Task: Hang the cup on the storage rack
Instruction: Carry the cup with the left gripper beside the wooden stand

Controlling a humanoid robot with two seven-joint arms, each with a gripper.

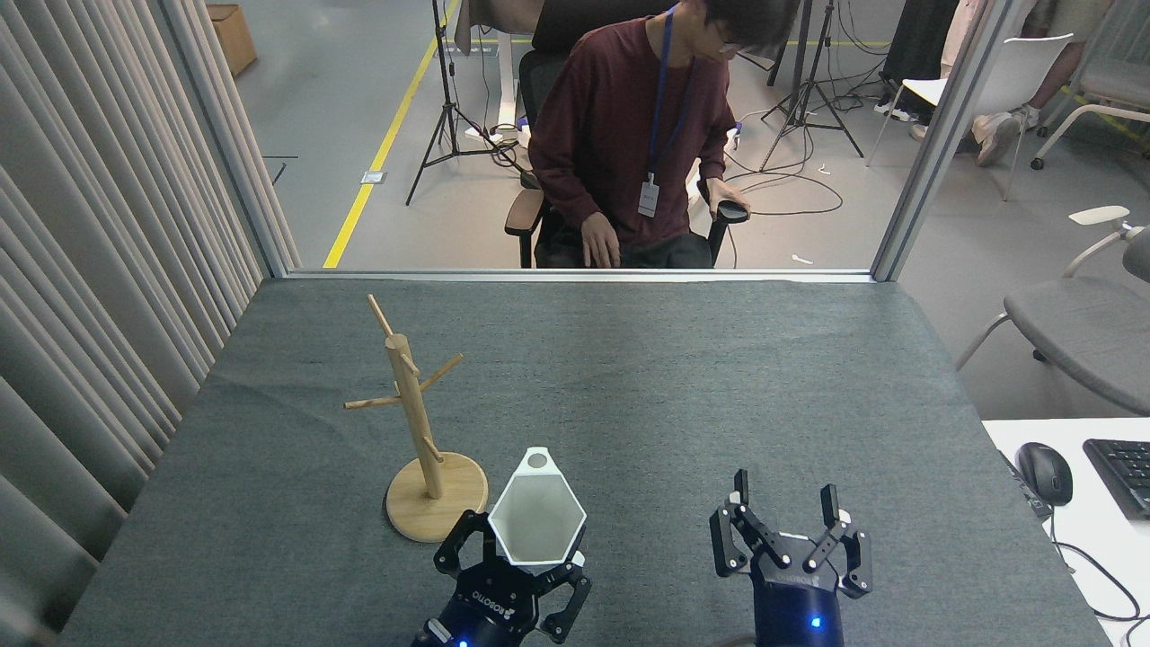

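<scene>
the left gripper [512,562] sits at the bottom centre of the frame, its dark fingers [456,541] closed around the lower body of the cup [537,517], which it holds upright with the hexagonal mouth facing up (the small tab with the round hole points toward the top of the frame). to its right, low in the frame, the right gripper [783,508] stands apart from everything, its two fingers spread wide with nothing between them. just left of the cup, the round disc base of the storage rack [415,422] rests on the grey table cloth [629,377], nearly touching the cup in the picture; its post rises toward the upper left with thin pegs angling out. beyond the table's far edge, top centre, a person [629,126] in a dark red top sits in an office chair [526,211].
</scene>
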